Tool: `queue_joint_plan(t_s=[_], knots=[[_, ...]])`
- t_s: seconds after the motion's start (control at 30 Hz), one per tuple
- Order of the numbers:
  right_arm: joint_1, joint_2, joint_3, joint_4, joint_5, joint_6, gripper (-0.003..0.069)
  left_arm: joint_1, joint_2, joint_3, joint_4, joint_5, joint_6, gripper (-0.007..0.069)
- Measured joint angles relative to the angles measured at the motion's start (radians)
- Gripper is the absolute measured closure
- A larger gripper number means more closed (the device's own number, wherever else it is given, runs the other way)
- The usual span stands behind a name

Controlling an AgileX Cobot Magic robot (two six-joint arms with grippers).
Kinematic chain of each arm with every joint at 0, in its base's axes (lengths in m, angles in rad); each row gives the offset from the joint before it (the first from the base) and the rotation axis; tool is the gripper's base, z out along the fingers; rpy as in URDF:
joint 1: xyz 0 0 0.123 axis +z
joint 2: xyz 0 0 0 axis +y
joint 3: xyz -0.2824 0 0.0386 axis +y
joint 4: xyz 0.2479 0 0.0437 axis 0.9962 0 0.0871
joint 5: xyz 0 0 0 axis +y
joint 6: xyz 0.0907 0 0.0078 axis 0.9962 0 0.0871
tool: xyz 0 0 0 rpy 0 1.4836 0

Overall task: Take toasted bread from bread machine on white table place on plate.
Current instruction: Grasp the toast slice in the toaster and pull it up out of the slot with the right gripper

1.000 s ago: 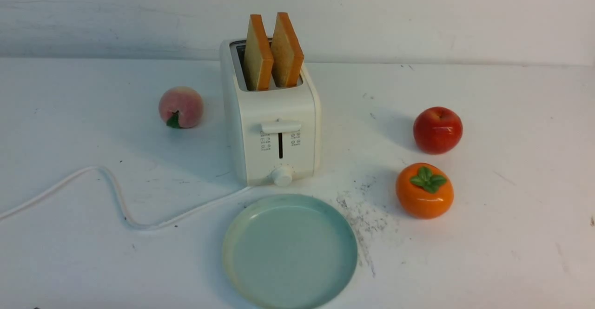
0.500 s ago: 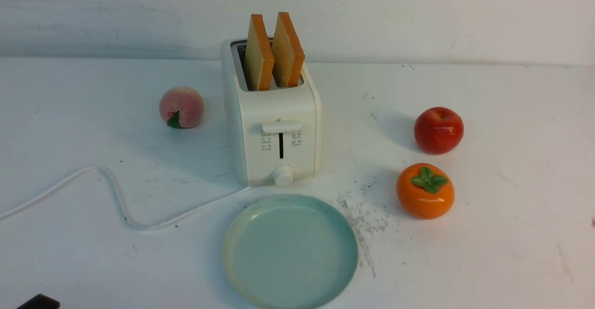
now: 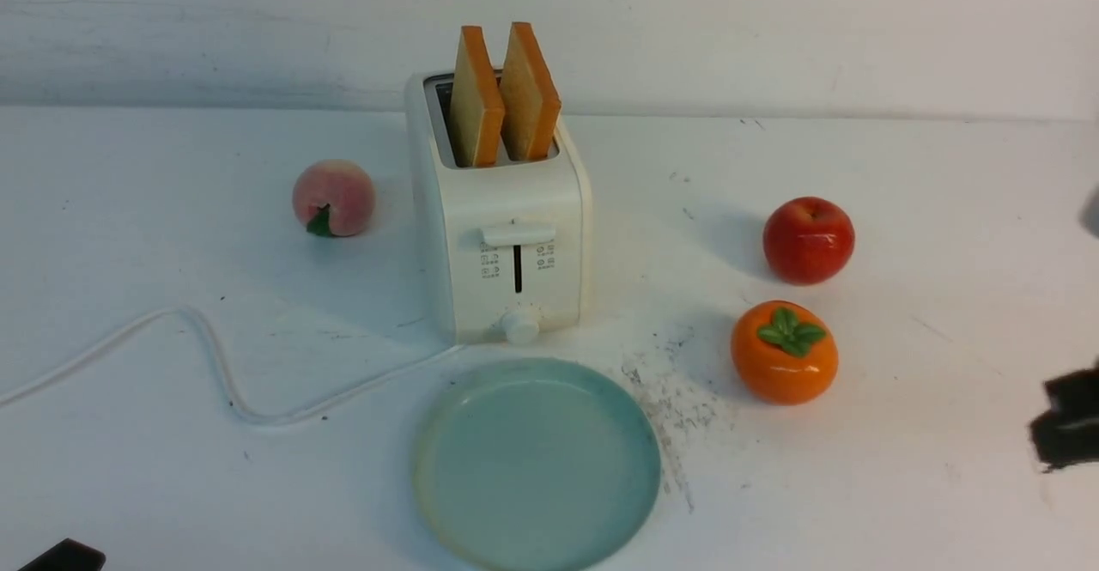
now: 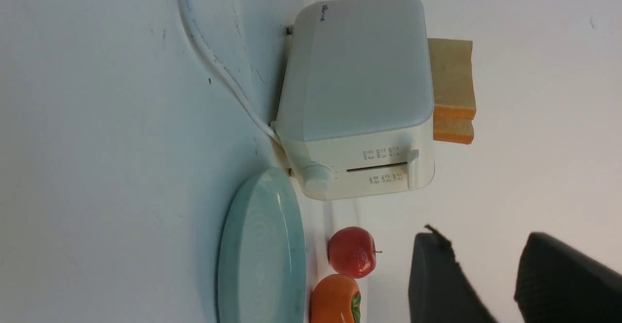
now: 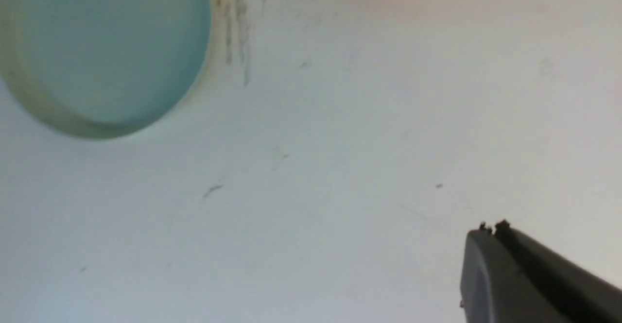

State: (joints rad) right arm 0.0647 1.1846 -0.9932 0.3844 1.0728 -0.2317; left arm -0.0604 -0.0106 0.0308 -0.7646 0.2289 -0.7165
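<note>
Beside the bread machine (image 3: 502, 236), peach (image 3: 333, 197) left, apple (image 3: 808, 239), persimmon (image 3: 784, 352) right

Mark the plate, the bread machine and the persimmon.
plate (image 3: 537, 468): front view, bare well.
bread machine (image 3: 515, 202): front view, front face above lever.
persimmon (image 3: 781, 375): front view, orange body below leaves.

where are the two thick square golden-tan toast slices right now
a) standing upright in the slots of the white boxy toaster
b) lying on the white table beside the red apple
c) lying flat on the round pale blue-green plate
a: the toast slices stand side by side in the top slots of the toaster, while the plate in front of it holds nothing.
</note>
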Motion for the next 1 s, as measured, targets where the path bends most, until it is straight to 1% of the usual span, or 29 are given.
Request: queue_joint_plan(t_s=[0.07, 0.1, 0.13, 0.17, 0.2, 0.23, 0.33, 0.37, 0.4, 0.43, 0.5, 0.6, 0.67, 0.73, 0.87, 0.9, 1.0], knots=[[0.005, 0.111, -0.072, 0.124, 0.024, -0.087, 0.0662, 0.000, 0.000, 0.000, 0.000, 0.003, 0.000, 0.0384], [0.007, 0.111, -0.072, 0.136, 0.026, -0.096, 0.0662, 0.000, 0.000, 0.000, 0.000, 0.003, 0.001, 0.0385], [0.023, 0.184, -0.138, 0.218, 0.044, -0.159, 0.0662, 0.000, 0.000, 0.000, 0.000, 0.008, 0.001, 0.0386], [0.042, 0.236, -0.205, 0.258, 0.064, -0.191, 0.0662, 0.000, 0.000, 0.000, 0.000, 0.013, 0.001, 0.0387], [0.045, 0.236, -0.215, 0.262, 0.068, -0.195, 0.0662, 0.000, 0.000, 0.000, 0.000, 0.013, 0.001, 0.0387], [0.073, 0.290, -0.292, 0.279, 0.095, -0.212, 0.0662, 0.000, 0.000, 0.000, 0.000, 0.019, 0.001, 0.0387], [0.148, 0.381, -0.463, 0.262, 0.127, -0.198, 0.0662, 0.000, 0.000, 0.000, 0.000, 0.026, 0.001, 0.0387], [0.183, 0.421, -0.539, 0.235, 0.126, -0.173, 0.0662, 0.000, 0.000, 0.000, 0.000, 0.026, 0.001, 0.0387], [0.190, 0.427, -0.551, 0.235, 0.126, -0.173, 0.0662, 0.000, 0.000, 0.000, 0.000, 0.026, 0.001, 0.0387], [0.240, 0.490, -0.661, 0.189, 0.121, -0.131, 0.0659, 0.000, 0.000, 0.000, 0.001, 0.026, 0.001, 0.0387], [0.298, 0.564, -0.780, 0.143, 0.119, -0.089, 0.0655, 0.000, 0.000, 0.000, 0.010, 0.026, 0.001, 0.0387], [0.361, 0.661, -0.924, 0.111, 0.120, -0.079, 0.0652, 0.000, 0.000, 0.000, 0.032, 0.026, 0.001, 0.0387], [0.379, 0.700, -0.982, 0.102, 0.120, -0.079, 0.0652, 0.000, 0.000, 0.000, 0.037, 0.026, 0.001, 0.0387], [0.395, 0.761, -1.089, 0.096, 0.116, -0.084, 0.0651, 0.000, 0.000, 0.000, 0.043, 0.026, 0.001, 0.0387], [0.395, 0.790, -1.146, 0.087, 0.066, -0.092, 0.0650, 0.000, 0.000, 0.000, 0.045, 0.027, 0.001, 0.0387], [0.393, 0.798, -1.154, 0.086, 0.005, -0.102, 0.0647, 0.000, 0.000, 0.000, 0.045, 0.027, 0.001, 0.0387], [0.392, 0.813, -1.159, 0.070, -0.097, -0.109, 0.0637, 0.000, 0.000, 0.000, 0.045, 0.027, 0.001, 0.0387]])
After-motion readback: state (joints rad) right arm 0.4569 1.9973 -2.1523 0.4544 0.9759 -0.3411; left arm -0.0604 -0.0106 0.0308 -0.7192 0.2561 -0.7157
